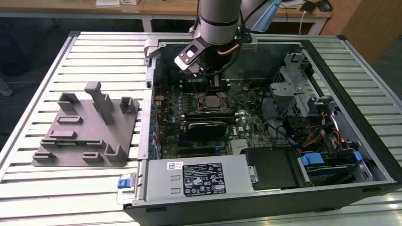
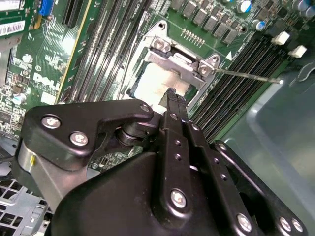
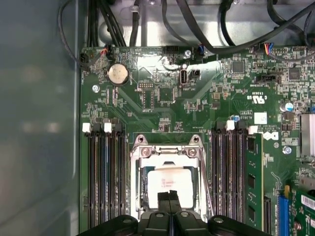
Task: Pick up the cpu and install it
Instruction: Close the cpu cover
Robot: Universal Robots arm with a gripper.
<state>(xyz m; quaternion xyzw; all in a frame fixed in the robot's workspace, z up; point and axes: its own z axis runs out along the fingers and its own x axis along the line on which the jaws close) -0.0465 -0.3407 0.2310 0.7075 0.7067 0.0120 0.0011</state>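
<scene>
Silver-grey metal, square and flat: the cpu (image 3: 160, 178) lies in its socket on the green board (image 3: 162, 101), inside the open case (image 1: 370, 155) on the slatted table (image 1: 50, 197). The socket frame (image 3: 167, 151) sits around it. A thin lever (image 2: 248, 76) juts from one frame corner out over the memory slots (image 3: 229, 172). The arm (image 1: 217, 19) reaches down into the case from above. The gripper (image 3: 170, 193) hangs low over the socket, its two black fingers (image 3: 164, 201) pressed flat together with no gap and nothing held. In both wrist views the tips sit inside the chip's outline, pointing at its top plate. Whether they touch the plate: cannot tell.

Judgement: the chip is already down in its seat, so the carrying part looks done. The work seems to stand at the seating end, with the closed tips placed as if to press or check. Whether the frame is latched: cannot tell; the lever standing out hints not.

What a further move calls for, as I read it: straight, gentle vertical travel and no sideways drag, since a seated chip likely rests on fine contacts. Any fresh grip would need the fingers parted first to span the chip's edges. A grey rack (image 1: 88, 132) stands on the table beside the case, well apart from the work.
</scene>
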